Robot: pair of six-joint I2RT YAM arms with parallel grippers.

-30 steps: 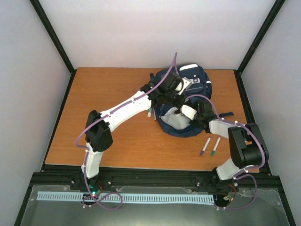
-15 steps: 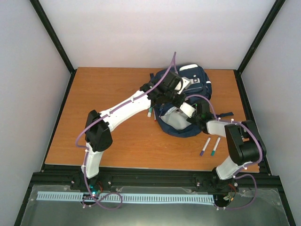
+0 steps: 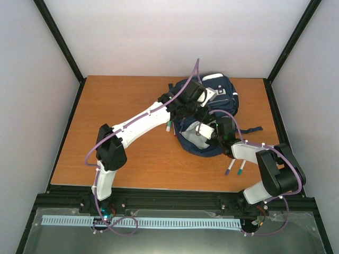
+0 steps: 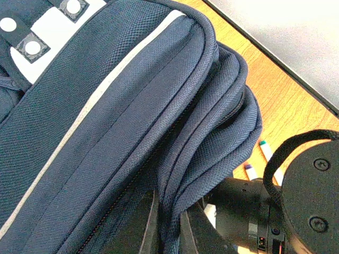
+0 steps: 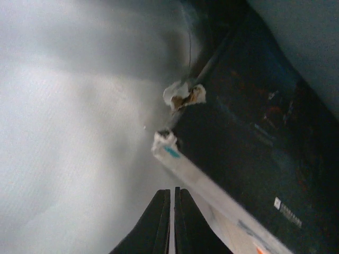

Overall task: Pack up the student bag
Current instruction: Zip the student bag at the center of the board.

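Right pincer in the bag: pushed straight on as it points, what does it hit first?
Probably the frayed corner of the dark flat book inside the backpack, directly ahead of the right pincer; the grey lining lies just left of that line. Depth is unclear.

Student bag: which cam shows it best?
Top external: it shows most of the student bag, outline and position on the table. Left wrist only gets a close-up of its navy folds; right wrist looks inside, at pale lining and a dark book.
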